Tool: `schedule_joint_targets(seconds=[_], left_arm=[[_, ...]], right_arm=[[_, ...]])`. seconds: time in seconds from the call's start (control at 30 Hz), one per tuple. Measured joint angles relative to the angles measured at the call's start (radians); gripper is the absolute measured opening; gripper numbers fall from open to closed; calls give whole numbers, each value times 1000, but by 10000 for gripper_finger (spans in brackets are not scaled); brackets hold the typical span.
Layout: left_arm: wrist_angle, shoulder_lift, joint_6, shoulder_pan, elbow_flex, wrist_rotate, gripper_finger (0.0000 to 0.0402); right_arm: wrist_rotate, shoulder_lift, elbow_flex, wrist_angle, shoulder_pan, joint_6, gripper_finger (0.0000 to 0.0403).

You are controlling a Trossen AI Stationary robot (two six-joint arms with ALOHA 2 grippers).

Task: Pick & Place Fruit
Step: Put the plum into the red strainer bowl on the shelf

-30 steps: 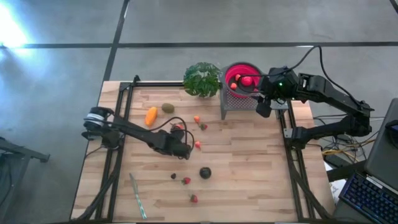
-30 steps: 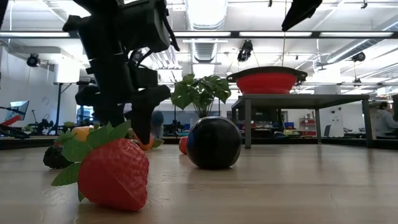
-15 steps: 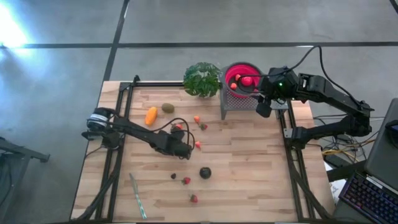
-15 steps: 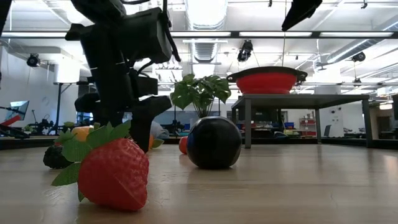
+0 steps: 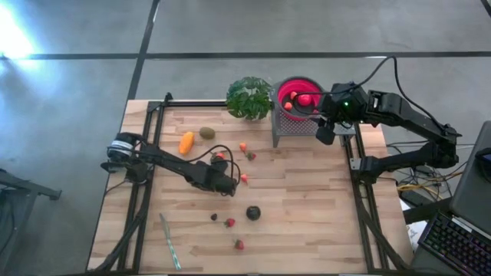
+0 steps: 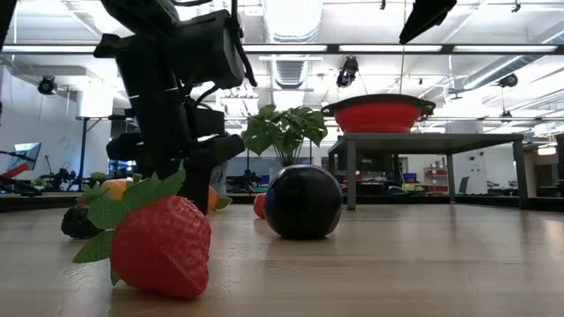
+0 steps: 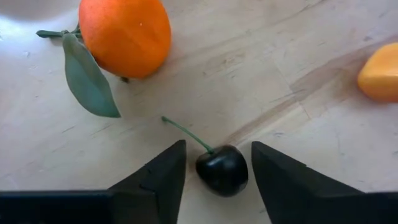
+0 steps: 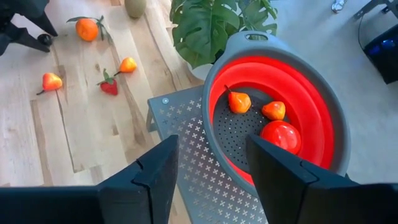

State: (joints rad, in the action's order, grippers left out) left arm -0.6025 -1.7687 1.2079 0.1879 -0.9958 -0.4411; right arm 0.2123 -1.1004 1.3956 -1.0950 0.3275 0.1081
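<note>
red colander (image 8: pixel 323 112), apple (image 8: pixel 281 135), two pears (image 8: pixel 239 102)

A: What's around the wooden table (image 5: pixel 307 199)?
B: Grey concrete floor (image 5: pixel 230 27) with dark seams, glare at upper left.
A: Beyond it?
B: Ceiling strip lights (image 6: pixel 291 18) (bright), desks, monitors at far left.

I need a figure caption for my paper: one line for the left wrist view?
Left gripper straddles a dark cherry on the wooden table, an orange lying beyond.
</note>
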Motion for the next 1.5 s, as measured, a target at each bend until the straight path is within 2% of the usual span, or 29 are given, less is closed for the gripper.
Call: schedule_joint_targets(seconds=[0.3, 0.47, 0.57, 0.67, 0.9, 1.07, 1.2, 1.37, 1.5], left_arm=[[-5, 6, -51, 0, 1, 3, 116], [-6, 11, -115, 2, 0, -14, 123], [21, 19, -192, 10, -6, -50, 136], [115, 25, -304, 15, -7, -51, 134], [508, 32, -694, 36, -3, 0, 117], [735, 32, -927, 40, -1, 41, 136], [874, 32, -1079, 40, 0, 65, 131], [994, 32, -1241, 39, 0, 82, 117], [1052, 32, -1319, 38, 0, 89, 126]], right_arm=[[0, 0, 0, 0, 0, -1, 151], [-4, 0, -6, 0, 0, -17, 136], [-50, 0, -14, 0, 0, -17, 129], [-138, 0, -29, 5, 0, -12, 122], [-303, 7, -106, 81, -4, 0, 109], [-323, 23, -181, 150, -32, -1, 108], [-327, 37, -248, 217, -66, -13, 121], [-330, 48, -336, 308, -126, -27, 141], [-330, 53, -399, 409, -183, -29, 154]])
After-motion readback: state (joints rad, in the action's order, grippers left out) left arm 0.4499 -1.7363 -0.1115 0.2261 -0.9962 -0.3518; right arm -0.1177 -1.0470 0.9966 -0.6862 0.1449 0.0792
